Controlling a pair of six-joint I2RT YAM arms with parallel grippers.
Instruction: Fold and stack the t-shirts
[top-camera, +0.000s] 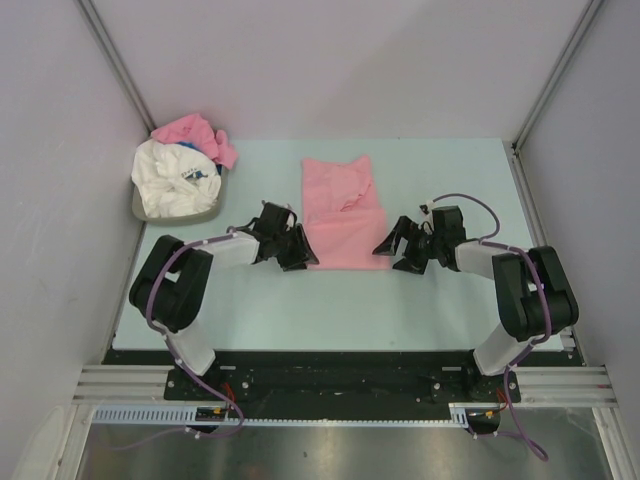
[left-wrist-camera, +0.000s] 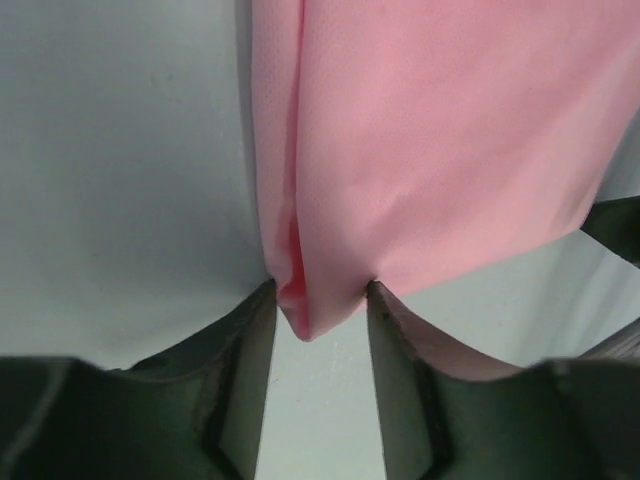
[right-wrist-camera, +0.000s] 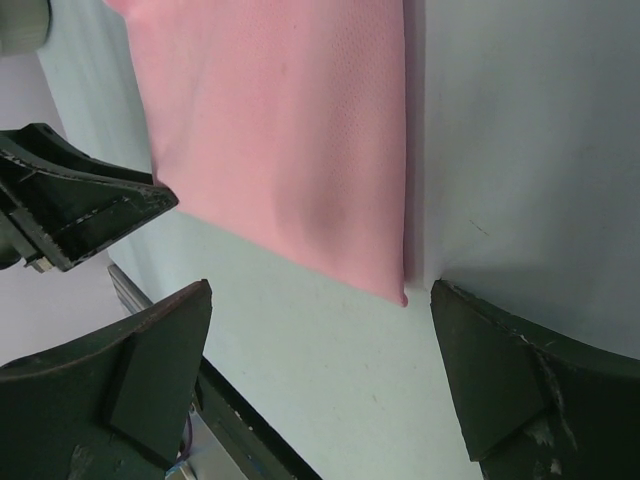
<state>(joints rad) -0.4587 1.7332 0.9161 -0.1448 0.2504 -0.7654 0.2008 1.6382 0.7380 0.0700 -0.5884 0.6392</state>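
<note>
A light-pink t-shirt (top-camera: 343, 210) lies folded into a long strip in the middle of the table. My left gripper (top-camera: 303, 257) is at its near left corner. In the left wrist view the jaws (left-wrist-camera: 320, 290) stand partly open, with the bunched pink corner (left-wrist-camera: 305, 310) between the fingertips and touching both. My right gripper (top-camera: 393, 254) is at the near right corner. Its jaws (right-wrist-camera: 320, 290) are wide open, and the pink corner (right-wrist-camera: 395, 285) lies flat just inside the right finger. A white tee with a blue print (top-camera: 170, 180) and another pink tee (top-camera: 195, 132) lie crumpled in a basket.
The grey basket (top-camera: 137, 208) stands at the table's far left corner. Grey walls close in the left, right and back. The left gripper shows as a dark shape in the right wrist view (right-wrist-camera: 80, 200).
</note>
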